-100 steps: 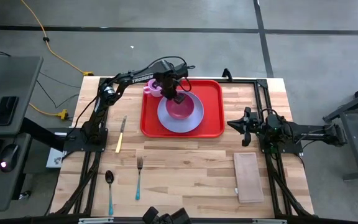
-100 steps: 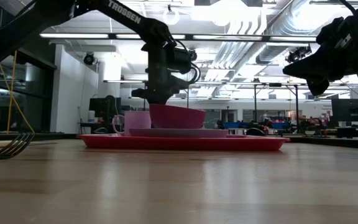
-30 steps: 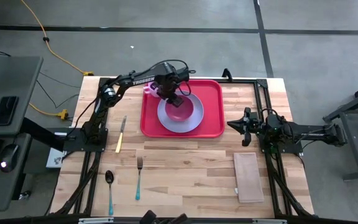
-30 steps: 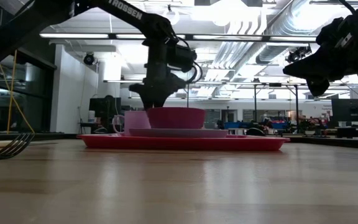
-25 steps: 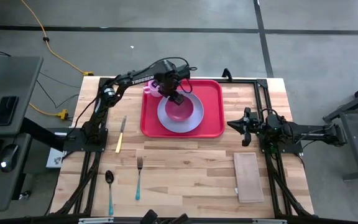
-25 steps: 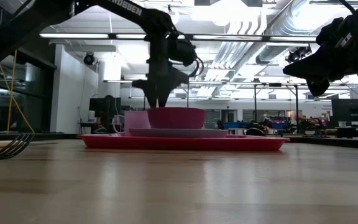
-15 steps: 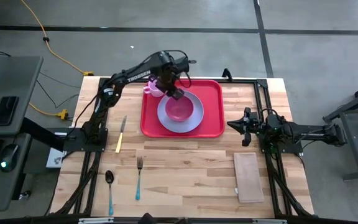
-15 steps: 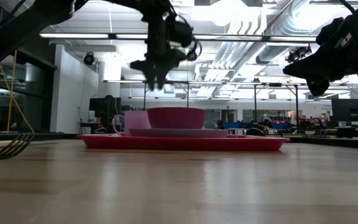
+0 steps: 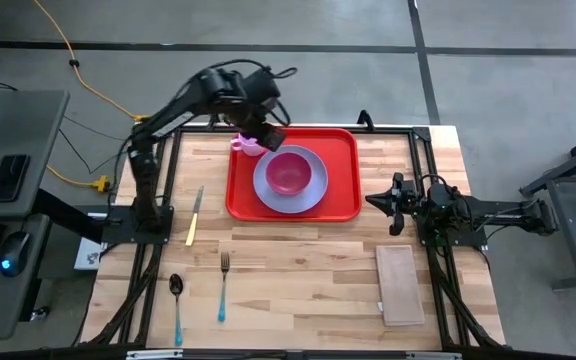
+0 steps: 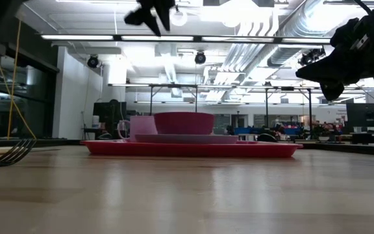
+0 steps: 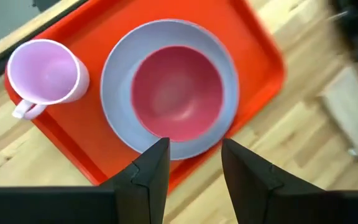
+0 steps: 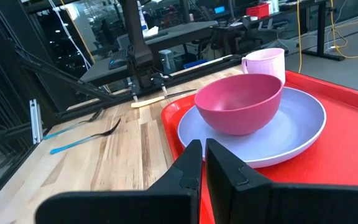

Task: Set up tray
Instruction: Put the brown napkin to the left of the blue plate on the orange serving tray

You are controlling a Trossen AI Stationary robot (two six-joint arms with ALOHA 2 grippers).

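Note:
The red tray [image 9: 343, 195] lies on the far middle of the table. A lavender plate [image 9: 264, 188] rests flat on it, and a pink bowl [image 9: 289, 173] stands on the plate. A pale pink mug [image 9: 248, 146] stands upright in the tray's far left corner. My left gripper [image 11: 194, 149] hangs open high above the tray's far left part [image 9: 271, 136], pointing steeply down, with nothing between its fingers. My right gripper [image 9: 388, 203] waits shut at the table's right side, level and pointing at the tray.
A knife [image 9: 194, 217] lies left of the tray. A fork [image 9: 223, 285] and a spoon [image 9: 176, 300] lie near the front left. A tan napkin [image 9: 398, 285] lies at the front right. Bare wood spreads across the table's near middle.
My left gripper has risen from just above the bowl to high over the tray and drawn back toward the table's far left, tipping less steeply downward. It has opened. Bowl, plate and mug have kept their places on the tray.

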